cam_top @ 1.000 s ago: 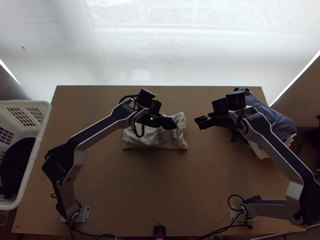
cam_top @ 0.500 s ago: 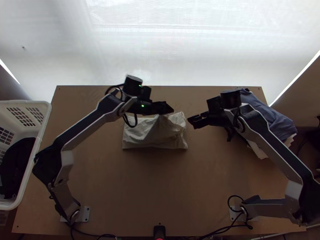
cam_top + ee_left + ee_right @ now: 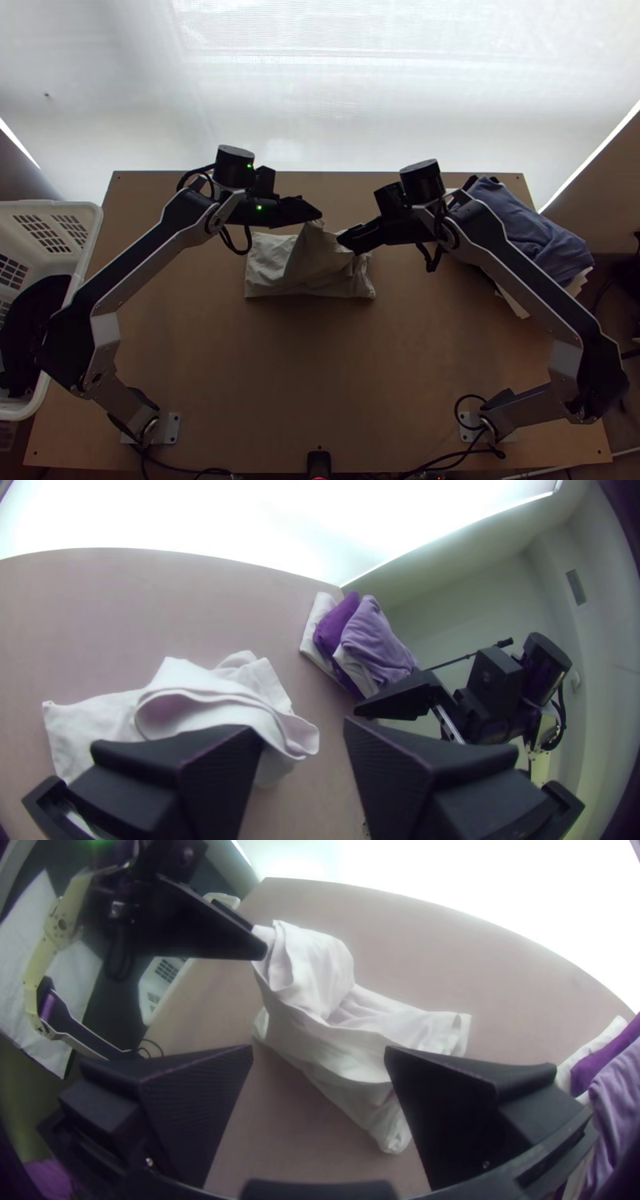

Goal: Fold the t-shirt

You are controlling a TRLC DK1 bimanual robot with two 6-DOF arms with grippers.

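Where the pale t-shirt (image 3: 276,268) rose mid-frame, the left end effector (image 3: 317,214) stood parted at its peak; the right end effector (image 3: 342,240) gaped wider, toward its right.

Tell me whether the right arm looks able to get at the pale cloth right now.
Probably yes: the right end effector is open and close to the cloth, with nothing visible between them. The left end effector, beside the raised part, might crowd it there.
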